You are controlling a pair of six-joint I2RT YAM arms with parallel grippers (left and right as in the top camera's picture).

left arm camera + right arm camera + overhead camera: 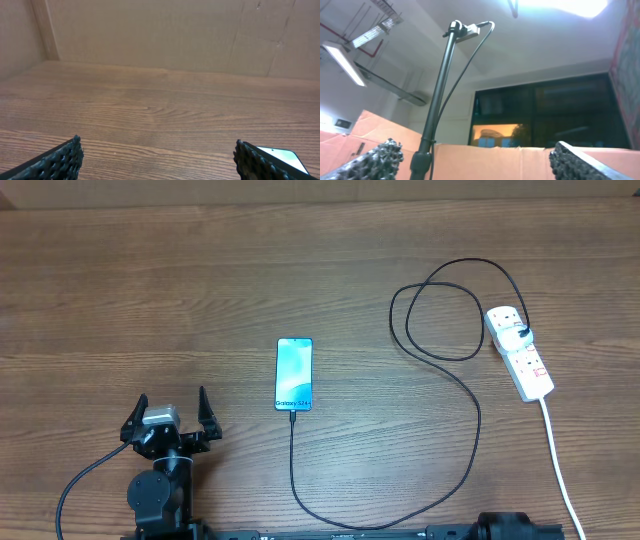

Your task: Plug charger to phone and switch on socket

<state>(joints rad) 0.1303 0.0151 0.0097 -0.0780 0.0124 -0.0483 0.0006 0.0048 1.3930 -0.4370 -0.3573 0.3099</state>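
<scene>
Phone (294,374) flat on table (100,280), near left gripper (170,418), to its right and a little ahead | left gripper spread wide, empty | charger (292,455) tip at phone's bottom edge, plug on socket (530,370), far right of that gripper | right gripper (476,152) fingers apart, empty

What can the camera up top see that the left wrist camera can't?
Only the overhead camera shows the white socket and the black charger looping from the socket to the bottom edge of the phone. The left wrist camera shows more of the cardboard wall behind the table. Both show the wooden table, the phone (the wrist camera catches just one corner of it) and the left end effector with its fingers wide apart.
</scene>
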